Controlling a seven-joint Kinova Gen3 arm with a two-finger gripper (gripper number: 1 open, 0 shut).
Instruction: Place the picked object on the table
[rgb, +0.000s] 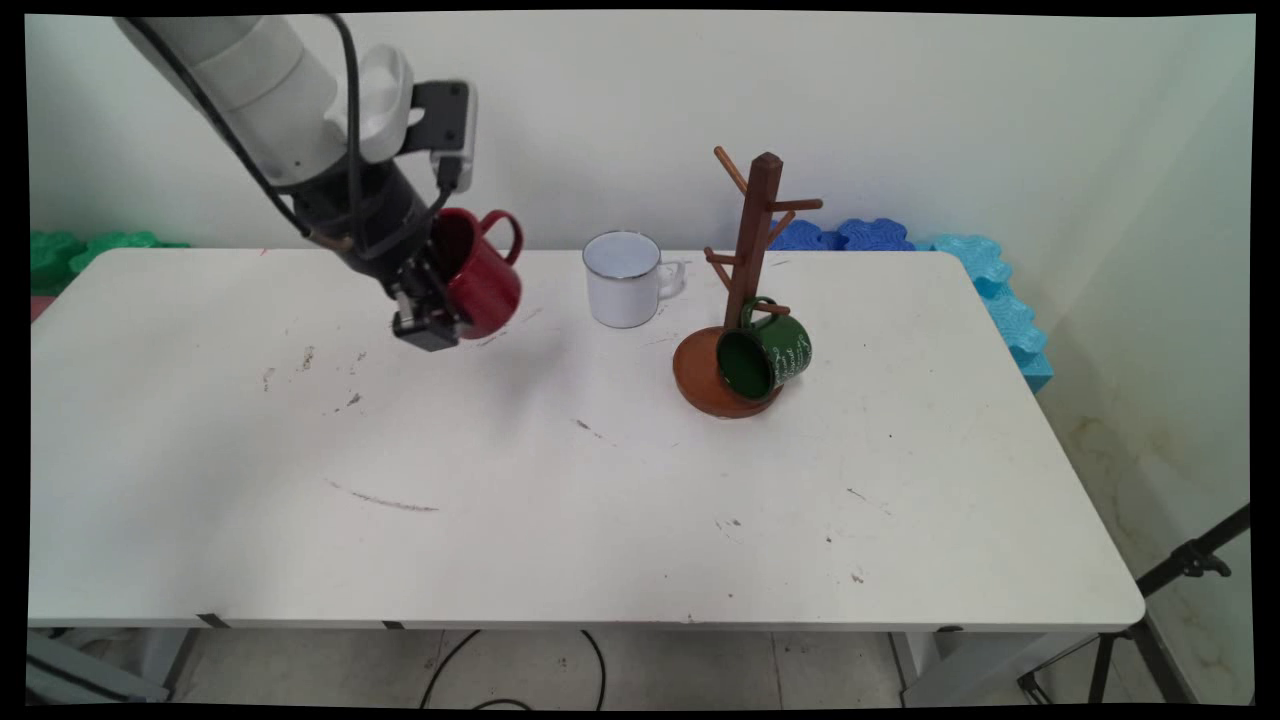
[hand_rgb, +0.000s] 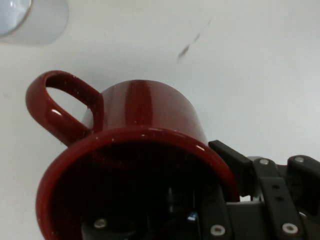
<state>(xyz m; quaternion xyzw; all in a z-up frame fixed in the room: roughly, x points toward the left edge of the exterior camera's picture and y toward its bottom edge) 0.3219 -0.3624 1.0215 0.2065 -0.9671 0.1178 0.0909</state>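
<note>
The black gripper (rgb: 432, 322) is clamped on the rim wall of a red mug (rgb: 480, 275), holding it clear of the white table (rgb: 560, 480) over the table's far left part. In the hand view one finger (hand_rgb: 235, 165) presses against the outside of the mug's wall while the other reaches down inside the cup, so the rim sits pinched between them. The red mug (hand_rgb: 145, 140) hangs tilted, its open mouth turned back toward the arm and its base pointing away and downward. Its loop handle (rgb: 505, 232) sticks up on the side away from the gripper; in the hand view the handle (hand_rgb: 57, 105) lies to the upper left of the body.

To the right of the held mug, apart from it, a white enamel mug (rgb: 622, 280) stands upright on the table with its handle toward the right. It shows as a pale corner at the top left of the hand view (hand_rgb: 30, 17).

Further right stands a wooden mug tree (rgb: 752, 240) on a round brown base (rgb: 700, 380). A green mug (rgb: 768, 350) hangs from one of its lower pegs, tipped with its mouth facing the near left, over the base.

Behind the table's far edge, blue foam pieces (rgb: 960, 260) lie against the wall on the right, and green foam pieces (rgb: 70, 252) on the left.
</note>
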